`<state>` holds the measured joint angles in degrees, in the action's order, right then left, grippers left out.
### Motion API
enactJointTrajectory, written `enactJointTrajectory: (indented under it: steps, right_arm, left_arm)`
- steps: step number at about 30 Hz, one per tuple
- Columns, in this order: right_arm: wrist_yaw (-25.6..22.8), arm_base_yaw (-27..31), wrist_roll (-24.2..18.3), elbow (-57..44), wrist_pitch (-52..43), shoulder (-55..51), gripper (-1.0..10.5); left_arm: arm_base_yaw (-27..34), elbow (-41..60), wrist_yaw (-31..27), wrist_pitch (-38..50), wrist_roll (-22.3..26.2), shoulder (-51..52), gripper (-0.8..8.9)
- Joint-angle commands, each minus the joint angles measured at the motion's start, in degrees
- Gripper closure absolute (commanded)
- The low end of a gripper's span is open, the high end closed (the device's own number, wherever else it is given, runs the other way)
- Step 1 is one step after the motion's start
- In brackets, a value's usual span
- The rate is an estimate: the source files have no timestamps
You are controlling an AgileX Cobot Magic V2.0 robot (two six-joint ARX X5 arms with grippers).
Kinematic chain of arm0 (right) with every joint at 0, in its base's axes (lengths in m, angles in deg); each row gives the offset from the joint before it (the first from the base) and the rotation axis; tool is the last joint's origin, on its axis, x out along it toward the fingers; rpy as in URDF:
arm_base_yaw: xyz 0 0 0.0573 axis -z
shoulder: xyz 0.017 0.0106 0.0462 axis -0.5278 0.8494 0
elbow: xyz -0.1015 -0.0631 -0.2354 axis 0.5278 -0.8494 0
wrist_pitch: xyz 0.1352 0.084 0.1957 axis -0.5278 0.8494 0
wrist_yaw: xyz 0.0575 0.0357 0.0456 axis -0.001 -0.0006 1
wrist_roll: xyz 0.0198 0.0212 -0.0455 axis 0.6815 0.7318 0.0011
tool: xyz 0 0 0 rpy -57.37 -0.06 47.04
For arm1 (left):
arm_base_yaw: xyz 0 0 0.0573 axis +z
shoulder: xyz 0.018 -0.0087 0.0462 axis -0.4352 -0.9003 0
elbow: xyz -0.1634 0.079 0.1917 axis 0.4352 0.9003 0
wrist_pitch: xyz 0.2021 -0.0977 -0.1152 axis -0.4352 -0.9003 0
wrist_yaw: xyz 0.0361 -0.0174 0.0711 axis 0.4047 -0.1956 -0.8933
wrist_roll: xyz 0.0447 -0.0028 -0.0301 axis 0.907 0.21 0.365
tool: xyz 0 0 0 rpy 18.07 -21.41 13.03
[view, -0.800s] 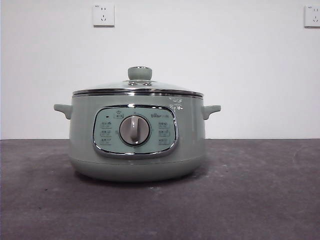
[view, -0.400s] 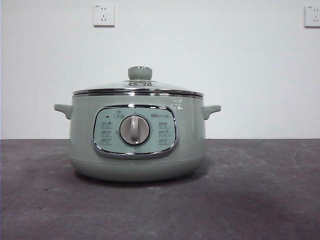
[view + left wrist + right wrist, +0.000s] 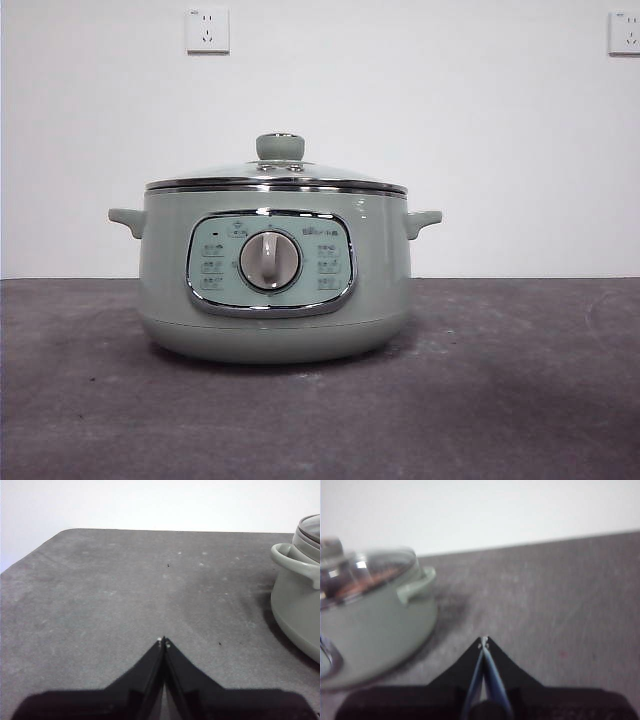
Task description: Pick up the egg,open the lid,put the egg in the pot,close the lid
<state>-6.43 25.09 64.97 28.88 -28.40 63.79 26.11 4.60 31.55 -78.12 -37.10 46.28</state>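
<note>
The sage-green pot point(image 3: 275, 300) stands mid-table with its glass lid point(image 3: 275, 176) seated flat on the rim, green knob point(image 3: 280, 146) on top. The egg does not show clearly. In the right wrist view a blurred reddish-brown patch point(image 3: 361, 584) lies under the lid's glass point(image 3: 370, 565). My left gripper point(image 3: 163, 641) is shut and empty over bare table, well off from the pot's side handle point(image 3: 292, 562). My right gripper point(image 3: 483, 641) is shut and empty beside the pot point(image 3: 375, 630), apart from it. Neither arm shows in the front view.
The dark grey table point(image 3: 500, 400) runs to a white wall with two sockets point(image 3: 207, 30). The left wrist view shows the table's rounded far corner point(image 3: 65, 532).
</note>
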Motion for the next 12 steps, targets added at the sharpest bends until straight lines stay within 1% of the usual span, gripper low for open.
enactJointTrajectory:
  steps: [1,7,10,12]
  right_arm:
    - [-0.26,0.00,0.46,-1.51,1.88,-0.66,9.5]
    - [-0.15,0.00,0.50,-1.95,2.97,-0.66,9.5]
    - [-0.15,0.00,3.23,-1.95,2.91,-0.66,9.5]
    - [-0.22,0.00,3.02,-1.92,2.91,-0.66,9.5]
  left_arm:
    - [0.13,0.79,-0.11,0.11,-0.48,0.15,8.16]
    - [0.13,0.79,-0.13,0.13,-0.48,0.15,8.17]
    - [0.13,0.79,-0.11,0.13,-0.48,0.15,8.17]
    - [0.13,0.79,-0.13,0.13,-0.48,0.15,8.16]
